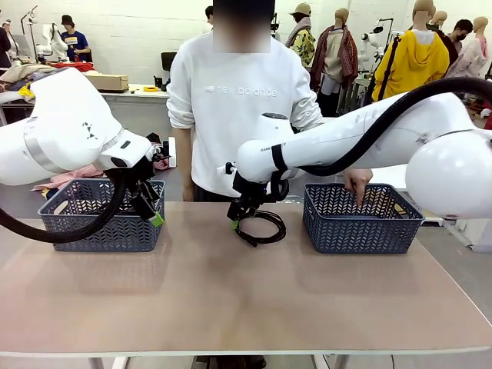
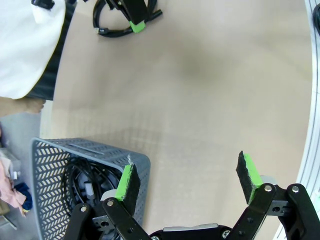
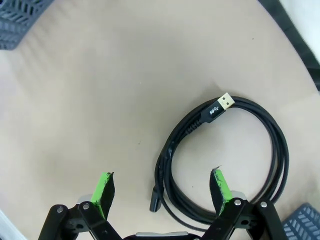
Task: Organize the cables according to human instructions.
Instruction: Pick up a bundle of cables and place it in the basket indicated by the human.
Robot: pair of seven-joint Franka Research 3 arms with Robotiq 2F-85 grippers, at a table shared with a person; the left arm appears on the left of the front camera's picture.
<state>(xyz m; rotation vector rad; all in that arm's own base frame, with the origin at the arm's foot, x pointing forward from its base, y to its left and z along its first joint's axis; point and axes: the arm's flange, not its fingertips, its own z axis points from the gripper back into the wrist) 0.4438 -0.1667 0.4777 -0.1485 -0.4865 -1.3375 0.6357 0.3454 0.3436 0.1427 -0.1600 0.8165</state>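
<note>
Front view shows the tan tabletop [image 1: 231,292] with two dark grey lattice baskets on its far half, the left basket [image 1: 104,217] and the right basket [image 1: 359,220], well apart. Between them, nearer the right one, a coiled black cable [image 1: 261,227] lies flat on the bare tabletop. The right hand [image 1: 238,217] hangs just above the left part of that coil, its fingers apart and gripping nothing. The left hand [image 1: 147,206] hovers at the near right corner of the left basket, its fingers also spread wide and empty. A person in a white sweatshirt stands at the far side; the person's hand [image 1: 357,184] reaches down into the right basket.

Right wrist view looks straight down on the cable [image 3: 227,155]: a round loop of several turns, with a gold-tipped USB plug [image 3: 218,107] at the top of the coil and a smaller dark plug [image 3: 157,197] at the lower left. One green pad [image 3: 220,189] stands over the inside of the loop and the other green pad [image 3: 104,192] over bare tabletop outside it; whether either touches the cable I cannot tell.

Left wrist view shows the left basket [image 2: 85,170] just beside one pad, with another coiled black cable [image 2: 82,177] lying inside it
</note>
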